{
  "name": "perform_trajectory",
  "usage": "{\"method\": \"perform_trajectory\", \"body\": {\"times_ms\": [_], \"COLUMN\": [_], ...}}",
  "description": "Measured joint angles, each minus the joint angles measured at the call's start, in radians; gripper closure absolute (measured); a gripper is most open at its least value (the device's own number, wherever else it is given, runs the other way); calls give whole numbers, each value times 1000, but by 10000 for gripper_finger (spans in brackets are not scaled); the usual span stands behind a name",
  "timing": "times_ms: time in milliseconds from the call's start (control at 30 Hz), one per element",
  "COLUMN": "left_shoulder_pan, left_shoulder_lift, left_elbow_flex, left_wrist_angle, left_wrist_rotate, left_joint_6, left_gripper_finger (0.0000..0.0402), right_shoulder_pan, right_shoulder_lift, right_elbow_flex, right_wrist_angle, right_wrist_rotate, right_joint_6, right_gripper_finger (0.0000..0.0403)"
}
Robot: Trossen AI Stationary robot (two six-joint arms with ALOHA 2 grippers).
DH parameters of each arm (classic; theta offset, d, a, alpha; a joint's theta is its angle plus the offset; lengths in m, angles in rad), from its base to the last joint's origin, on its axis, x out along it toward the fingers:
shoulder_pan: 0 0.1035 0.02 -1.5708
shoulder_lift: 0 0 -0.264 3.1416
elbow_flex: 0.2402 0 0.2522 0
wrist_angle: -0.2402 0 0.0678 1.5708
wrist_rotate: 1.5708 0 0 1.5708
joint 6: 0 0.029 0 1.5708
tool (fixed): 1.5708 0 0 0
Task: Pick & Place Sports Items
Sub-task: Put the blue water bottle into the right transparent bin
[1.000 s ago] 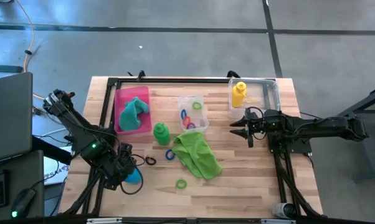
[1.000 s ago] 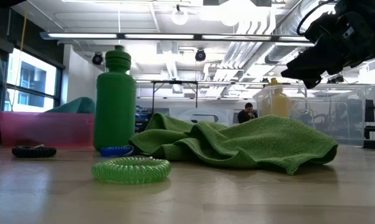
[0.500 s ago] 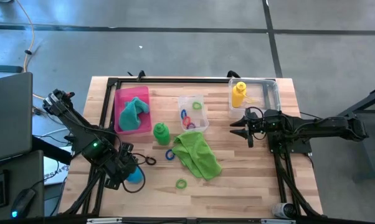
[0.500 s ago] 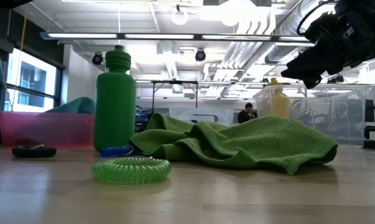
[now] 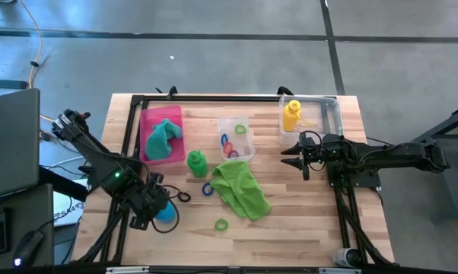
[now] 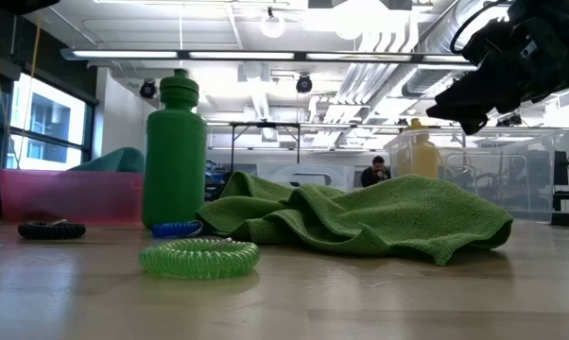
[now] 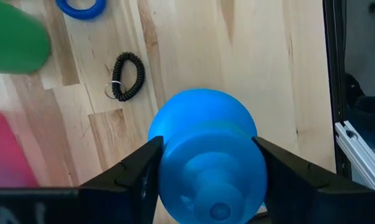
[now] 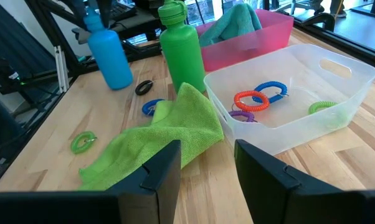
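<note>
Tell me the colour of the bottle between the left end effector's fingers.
Blue. The bottle shows best in the left wrist view, between the left end effector fingers.

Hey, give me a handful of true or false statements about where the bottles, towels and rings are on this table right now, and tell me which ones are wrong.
1. The left end effector is closed around the blue bottle. True.
2. The yellow bottle stands in the pink tray. False: it is in a clear box.
3. The teal towel lies in the pink tray. True.
4. The green bottle lies on its side. False: it stands upright.
5. The right end effector holds the lime green towel. False: it holds nothing.
</note>
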Motion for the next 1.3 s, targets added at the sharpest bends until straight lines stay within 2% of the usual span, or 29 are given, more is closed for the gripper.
{"method": "perform_trajectory", "body": {"times_ms": [267, 500, 733, 1067, 1300], "left_shoulder_pan": [48, 118, 172, 306, 389], "left_shoulder_lift": [-56, -143, -150, 11, 199], "left_elbow_flex": [4, 44, 139, 309, 452], "left_wrist_angle": [11, -3, -12, -45, -51], "left_wrist_rotate": [3, 81, 89, 84, 67], "left_joint_6": [4, 59, 194, 380, 392], "left_gripper_finger": [188, 190, 190, 190, 190], "right_shoulder_pan": [0, 0, 0, 0, 0], "right_shoulder_lift": [0, 0, 0, 0, 0], "right_elbow_flex": [0, 0, 0, 0, 0], "right_wrist_angle": [0, 0, 0, 0, 0], "right_wrist_rotate": [0, 0, 0, 0, 0], "right_joint_6": [0, 0, 0, 0, 0], "right_gripper_finger": [261, 261, 261, 261, 261]}}
